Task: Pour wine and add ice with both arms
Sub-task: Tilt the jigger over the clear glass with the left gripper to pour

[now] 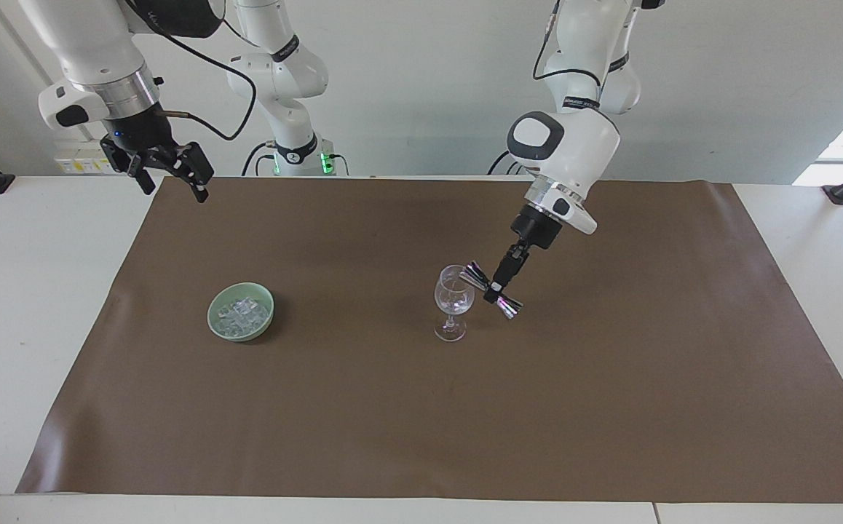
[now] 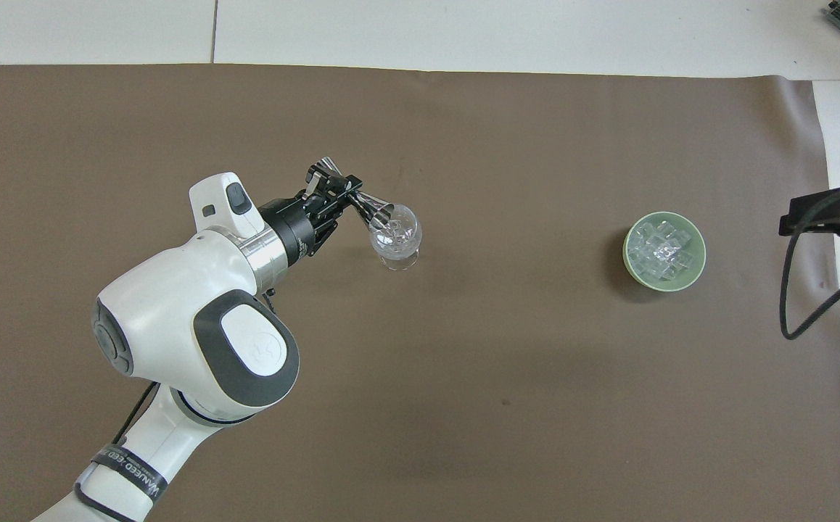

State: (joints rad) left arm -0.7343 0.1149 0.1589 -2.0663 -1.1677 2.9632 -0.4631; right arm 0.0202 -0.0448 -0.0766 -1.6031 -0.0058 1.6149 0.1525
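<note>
White wall (image 1: 421, 87) backs a white table (image 1: 28, 327) spread with a brown mat (image 1: 611, 400). At the right arm's end, the right gripper (image 1: 172, 175) hangs over the mat's right-hand edge, its fingers spread wide and empty; this arm waits. In the overhead view only its tip (image 2: 826, 214) shows at the frame's edge.

On the mat toward that end sits a green bowl (image 1: 214, 329), and the ice (image 1: 242, 313) lies piled in it as clear cubes (image 2: 663, 250).

Near the mat's middle stands a glass (image 1: 453, 298), upright on its stem, well apart from the bowl.

Just beside the glass, the left gripper (image 1: 498, 290) is clamped tight on the waist of a steel jigger (image 1: 507, 306). The jigger is tilted steeply, its lower mouth (image 2: 382, 214) tipped over the glass's rim (image 2: 409, 232), its other cone pointing up and away toward the left arm's end. The left arm (image 2: 195, 326) reaches in slantwise over the mat.
</note>
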